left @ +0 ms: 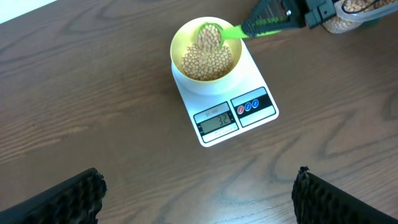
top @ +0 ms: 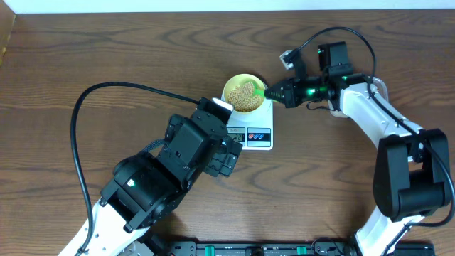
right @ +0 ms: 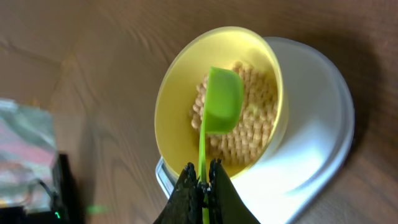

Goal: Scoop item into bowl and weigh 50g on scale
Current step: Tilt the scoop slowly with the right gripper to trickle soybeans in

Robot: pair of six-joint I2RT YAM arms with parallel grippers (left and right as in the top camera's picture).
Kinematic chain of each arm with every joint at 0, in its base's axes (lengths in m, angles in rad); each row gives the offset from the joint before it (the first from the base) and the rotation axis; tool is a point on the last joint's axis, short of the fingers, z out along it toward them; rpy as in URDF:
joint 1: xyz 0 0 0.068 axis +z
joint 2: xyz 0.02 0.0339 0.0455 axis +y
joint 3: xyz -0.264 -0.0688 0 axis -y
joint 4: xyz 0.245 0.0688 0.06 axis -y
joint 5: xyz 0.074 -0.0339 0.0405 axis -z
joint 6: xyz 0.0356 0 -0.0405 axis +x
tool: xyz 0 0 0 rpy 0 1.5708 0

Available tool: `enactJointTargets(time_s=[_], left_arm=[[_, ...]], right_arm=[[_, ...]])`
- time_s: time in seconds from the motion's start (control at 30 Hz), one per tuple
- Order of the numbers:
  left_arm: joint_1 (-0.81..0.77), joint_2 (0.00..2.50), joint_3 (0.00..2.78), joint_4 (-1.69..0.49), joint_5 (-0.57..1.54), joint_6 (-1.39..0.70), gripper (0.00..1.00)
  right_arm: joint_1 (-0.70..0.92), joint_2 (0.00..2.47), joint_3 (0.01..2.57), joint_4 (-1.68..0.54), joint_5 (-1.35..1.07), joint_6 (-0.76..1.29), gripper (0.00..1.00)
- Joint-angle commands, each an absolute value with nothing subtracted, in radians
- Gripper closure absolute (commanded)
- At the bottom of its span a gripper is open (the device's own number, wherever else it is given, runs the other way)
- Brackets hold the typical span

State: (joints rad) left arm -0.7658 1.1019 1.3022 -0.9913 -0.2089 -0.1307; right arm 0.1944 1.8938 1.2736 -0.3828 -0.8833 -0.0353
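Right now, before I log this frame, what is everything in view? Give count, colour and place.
beans: many, tan, heaped in the bowl, some in the scoop
bowl: one, pale yellow, on the scale
scale: one, white with a red and two blue buttons, on the table
scoop: one, green, over the bowl
tub: one, clear, beans inside, beyond the right tool, mostly cut off
table: one, dark brown wood
cables: two, black, one looping from each arm
left tool: black, open, holds nothing, facing the scale
right tool: black, shut on the scoop's handle
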Motion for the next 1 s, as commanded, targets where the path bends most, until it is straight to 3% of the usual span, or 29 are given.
enactJointTargets(time_s=[0.0,0.97], left_arm=[[-0.763,1.104,1.308,-0.994,-0.218,-0.133,0.02],[-0.763,1.104,1.308,-0.994,-0.218,-0.133,0.02]], right_arm=[[0.229,1.828,1.339,-0.452,-0.772,-0.180,0.99],[0.340,1.677,1.354,-0.562,-0.529,-0.245,0.99]])
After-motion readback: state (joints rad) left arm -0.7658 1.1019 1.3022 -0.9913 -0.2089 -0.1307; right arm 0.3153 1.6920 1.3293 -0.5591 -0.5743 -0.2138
